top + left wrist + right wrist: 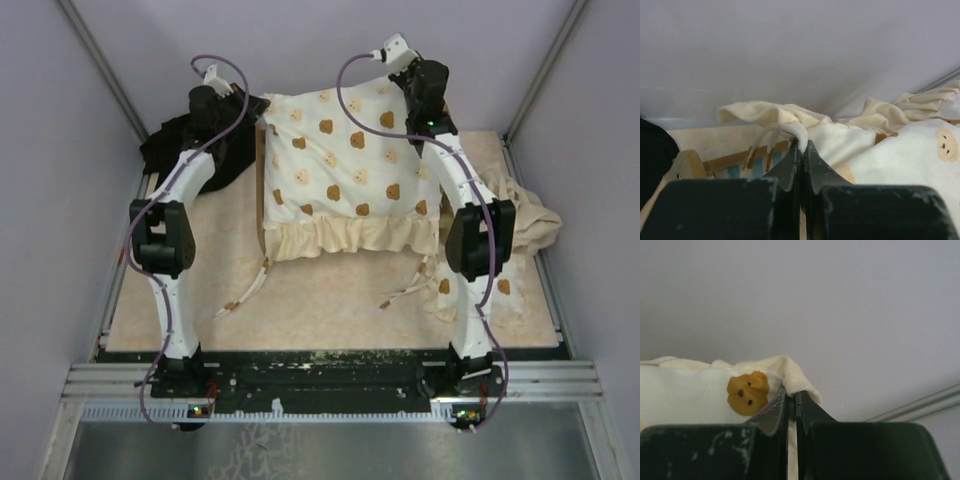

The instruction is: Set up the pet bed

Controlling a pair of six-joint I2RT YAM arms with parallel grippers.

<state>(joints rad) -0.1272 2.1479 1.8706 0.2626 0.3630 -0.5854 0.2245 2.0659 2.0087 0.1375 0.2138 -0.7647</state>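
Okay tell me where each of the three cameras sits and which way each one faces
Top external: above and behind the arm bases, facing down and forward; left arm and right arm show whole, pinching far corners of the cushion.
Left wrist: on the left arm, facing the back wall along the shut left gripper; the pet bed lies below.
Right wrist: on the right arm, facing the back wall along the shut right gripper.
Shared: all three show the cushion.

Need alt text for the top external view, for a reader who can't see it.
The left gripper and right gripper each pinch a far corner of a cream bear-print cushion, holding it spread over the pet bed, whose wooden frame shows only along the cushion's left edge. A beige cloth lies crumpled at the right.
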